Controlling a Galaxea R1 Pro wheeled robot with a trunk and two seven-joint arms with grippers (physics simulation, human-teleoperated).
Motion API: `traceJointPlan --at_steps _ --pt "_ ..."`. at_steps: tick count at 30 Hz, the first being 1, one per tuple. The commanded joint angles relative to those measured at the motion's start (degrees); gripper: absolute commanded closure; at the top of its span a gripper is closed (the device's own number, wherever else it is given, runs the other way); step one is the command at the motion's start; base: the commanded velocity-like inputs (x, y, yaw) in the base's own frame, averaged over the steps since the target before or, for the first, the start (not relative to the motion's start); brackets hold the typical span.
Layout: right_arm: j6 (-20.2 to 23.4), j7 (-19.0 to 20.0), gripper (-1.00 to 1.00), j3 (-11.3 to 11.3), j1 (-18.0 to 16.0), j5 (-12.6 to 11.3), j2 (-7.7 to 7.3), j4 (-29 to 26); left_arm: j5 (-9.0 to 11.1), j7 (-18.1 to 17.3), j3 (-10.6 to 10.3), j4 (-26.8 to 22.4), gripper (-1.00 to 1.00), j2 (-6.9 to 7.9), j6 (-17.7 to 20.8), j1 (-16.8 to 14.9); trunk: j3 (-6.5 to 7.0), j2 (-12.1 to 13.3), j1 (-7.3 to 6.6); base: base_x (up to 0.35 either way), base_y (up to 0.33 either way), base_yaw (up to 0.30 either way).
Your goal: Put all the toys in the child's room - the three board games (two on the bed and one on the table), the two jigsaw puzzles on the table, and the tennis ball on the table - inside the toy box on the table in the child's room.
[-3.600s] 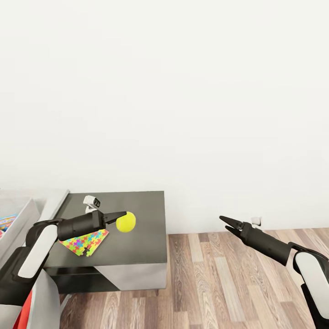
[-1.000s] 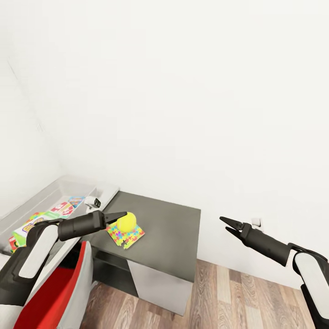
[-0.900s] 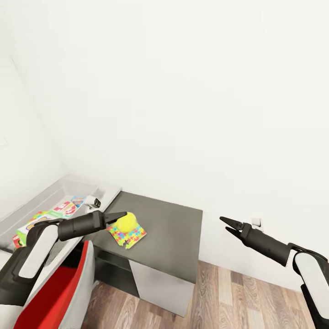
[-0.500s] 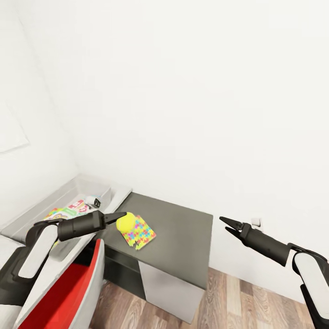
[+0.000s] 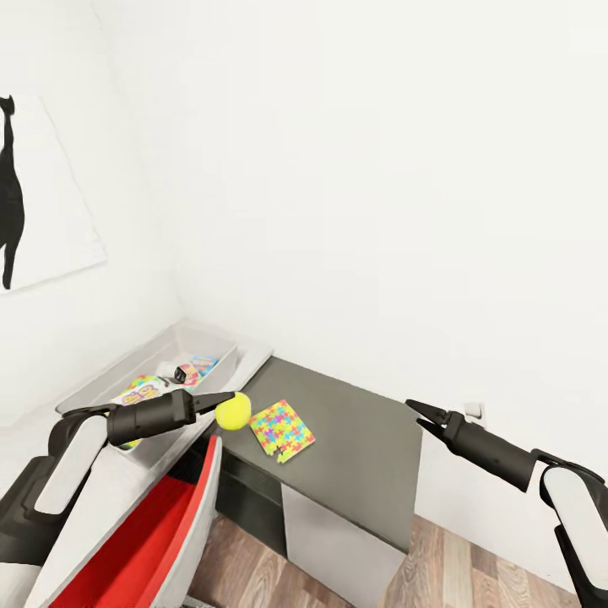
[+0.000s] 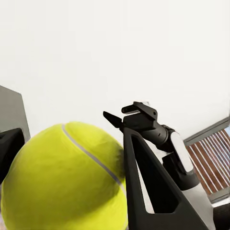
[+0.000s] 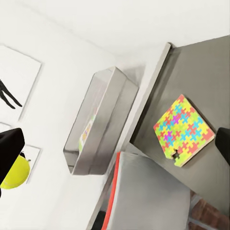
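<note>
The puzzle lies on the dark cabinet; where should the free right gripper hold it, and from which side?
Probably by an edge near the cabinet's front, coming from above: the jigsaw puzzle is a thin sheet lying flat, so the open right gripper must pinch a rim.

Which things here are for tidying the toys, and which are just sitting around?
For the job: tennis ball held in the left gripper; jigsaw puzzle on the dark cabinet; grey toy box with games inside.

Just there: red chair; cat picture; right gripper, open, holding nothing.
</note>
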Motion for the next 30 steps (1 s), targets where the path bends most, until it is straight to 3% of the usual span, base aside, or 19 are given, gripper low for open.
traceJointPlan --at_steps 1,24,30 --pt "0.04 0.48 -1.0 -0.09 -0.04 0.46 0.0 -0.01 -0.08 -0.09 -0.07 0.02 1.0 0.02 0.11 -0.08 -0.07 -0.12 0.04 0.0 0.0 0.251" --pt "-0.69 0.25 -1.0 -0.01 -0.04 0.5 0.08 -0.08 -0.15 -0.03 -0.01 0.02 1.0 0.07 0.1 -0.08 0.75 -0.12 0.04 0.06 0.037 0.266" --pt "-0.66 0.38 -1.0 -0.1 -0.04 0.43 0.01 -0.1 -0.15 0.0 0.01 0.02 1.0 0.09 0.1 -0.08 0.76 -0.12 0.04 0.0 0.0 0.028"
